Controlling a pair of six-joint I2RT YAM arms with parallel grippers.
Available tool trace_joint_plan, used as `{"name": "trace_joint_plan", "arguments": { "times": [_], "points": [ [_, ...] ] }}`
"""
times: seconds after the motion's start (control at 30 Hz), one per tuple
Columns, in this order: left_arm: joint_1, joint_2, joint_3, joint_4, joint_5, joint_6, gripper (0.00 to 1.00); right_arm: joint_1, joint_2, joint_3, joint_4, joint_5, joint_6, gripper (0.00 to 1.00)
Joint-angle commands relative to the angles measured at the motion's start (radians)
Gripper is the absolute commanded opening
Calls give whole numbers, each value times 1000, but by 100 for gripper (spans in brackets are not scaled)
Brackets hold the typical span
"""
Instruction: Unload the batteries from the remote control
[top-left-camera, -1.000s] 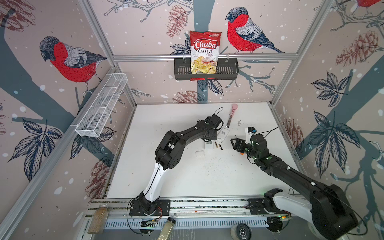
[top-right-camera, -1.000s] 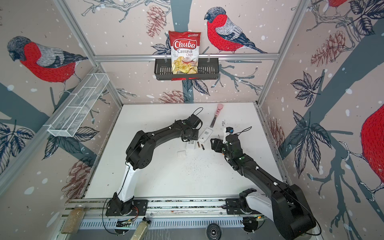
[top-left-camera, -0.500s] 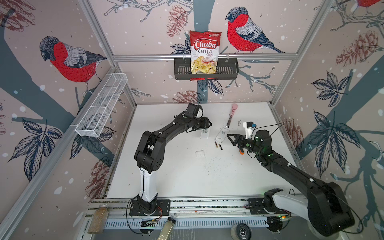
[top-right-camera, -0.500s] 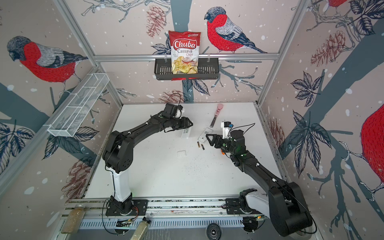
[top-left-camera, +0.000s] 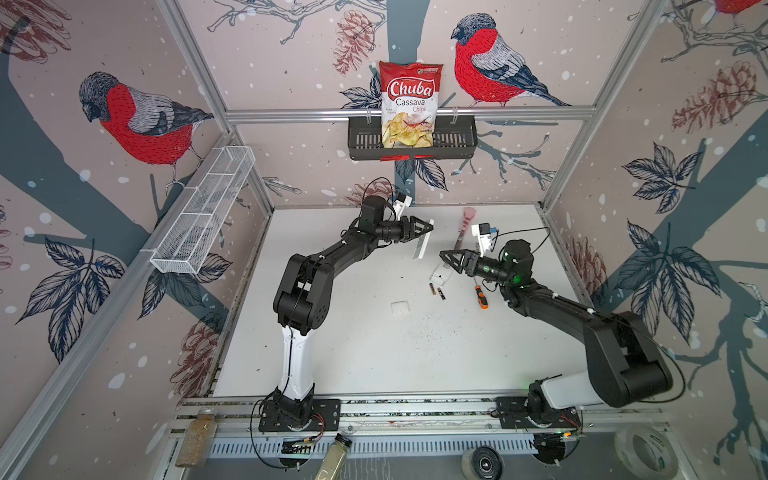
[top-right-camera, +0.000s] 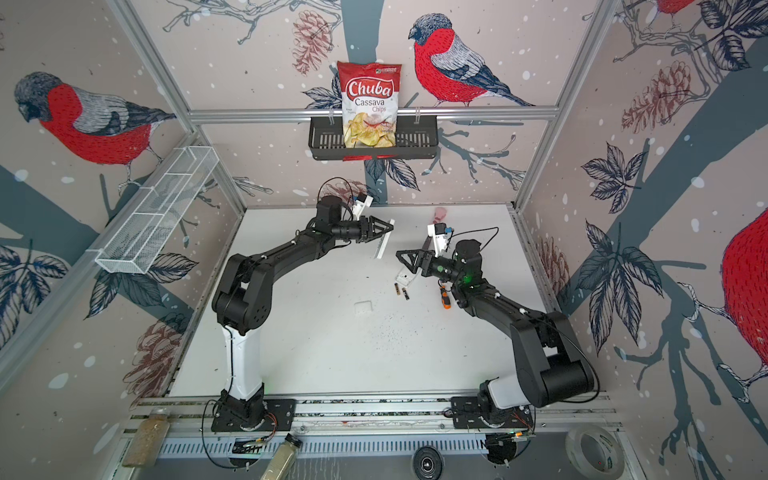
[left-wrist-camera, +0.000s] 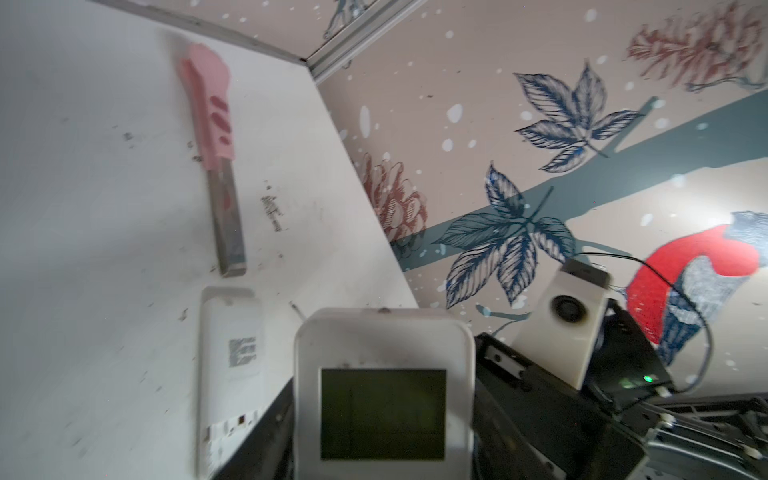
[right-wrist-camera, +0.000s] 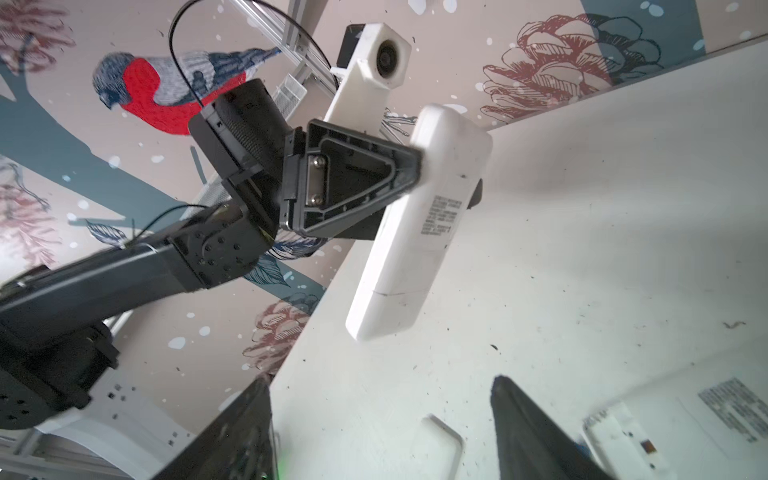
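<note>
firstly, item one: left gripper (top-left-camera: 429, 228), raised over the far part of the white table (top-left-camera: 374, 353), jaws partly closed and clamped across the upper half of a white remote (top-left-camera: 420, 246). this remote hung clear of the table, tilted, its lower end free; the left wrist view showed its dark screen, the right wrist view its back with a printed label and a seam near the lower end. item two: right gripper (top-left-camera: 444, 254), jaws spread wide with nothing between them, poised high above a second remote (top-left-camera: 441, 277) and pointed toward the left gripper; the two grippers were near each other but apart. item three: the second remote, white, lay flat on the table back upward, its battery bay uncovered at one end in the right wrist view; whether the bay held anything could not be told. item four: the batteries (top-left-camera: 436, 291), two slim dark cylinders, lay side by side on the table just beside the second remote's near end, touched by neither gripper. item five: battery cover (top-left-camera: 400, 307), a small white square, lay flat, left of the batteries in both top views. item six: orange-handled screwdriver (top-left-camera: 480, 295), lay on the table under the right arm. item seven: pink-handled knife (top-left-camera: 465, 226), lay flat near the far wall.
</note>
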Motion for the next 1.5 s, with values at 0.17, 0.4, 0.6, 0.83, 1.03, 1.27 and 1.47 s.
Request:
{"name": "trace_joint_plan", "arguments": {
  "times": [0.17, 0.4, 0.6, 0.83, 1.03, 1.27, 1.47],
  "points": [
    [4, 132, 50, 637, 187, -440, 46, -4, 115, 107, 185, -98, 126, 89],
    [6, 193, 80, 771, 203, -556, 45, -3, 195, 173, 192, -104, 138, 89],
    [6, 192, 76, 752, 202, -542, 45, -2, 259, 223, 221, -107, 168, 82],
    [5, 190, 70, 747, 198, -536, 44, 8, 303, 266, 266, -119, 200, 83],
    [6, 192, 68, 745, 195, -533, 44, 22, 334, 295, 269, -120, 209, 82],
    [6, 196, 74, 750, 197, -541, 44, 22, 351, 300, 300, -127, 231, 73],
    [6, 198, 70, 773, 200, -561, 43, 24, 365, 304, 321, -126, 245, 69]
  ]
}}
